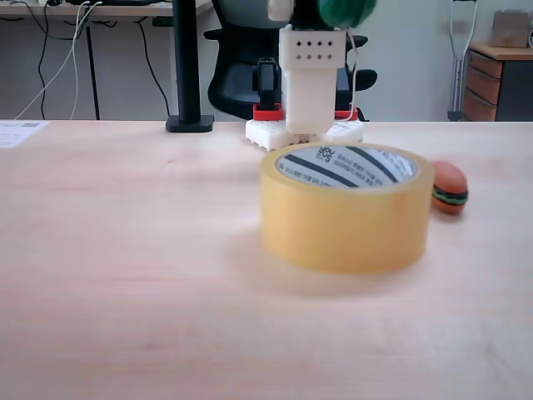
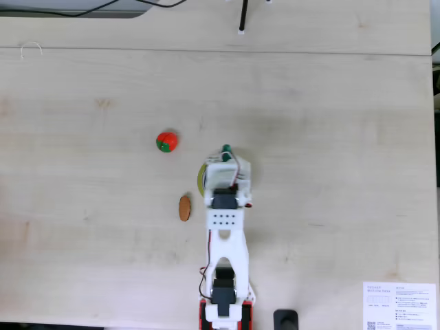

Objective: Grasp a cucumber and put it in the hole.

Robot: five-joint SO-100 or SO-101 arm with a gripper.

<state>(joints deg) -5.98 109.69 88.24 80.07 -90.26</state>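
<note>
End effector [image 2: 225, 152] sits above the tape roll [image 1: 346, 218], seen from overhead as the white arm [image 2: 225, 234] reaching from the near tabletop edge toward the centre. A dark green piece, the cucumber [image 2: 225, 148], shows at its tip; in the low fixed view the same green shape [image 1: 343, 10] is at the top edge, above the white arm housing [image 1: 312, 79]. It looks held there, but the fingers are hidden, so the jaw opening cannot be told. The hole [image 1: 346, 166], white core with black stripes, lies open below. Toy burger [image 1: 450, 188] rests on the tabletop [image 1: 125, 275] just beside the roll. A red tomato-like toy [image 2: 166, 141] lies apart, nearer the tabletop centre.
</note>
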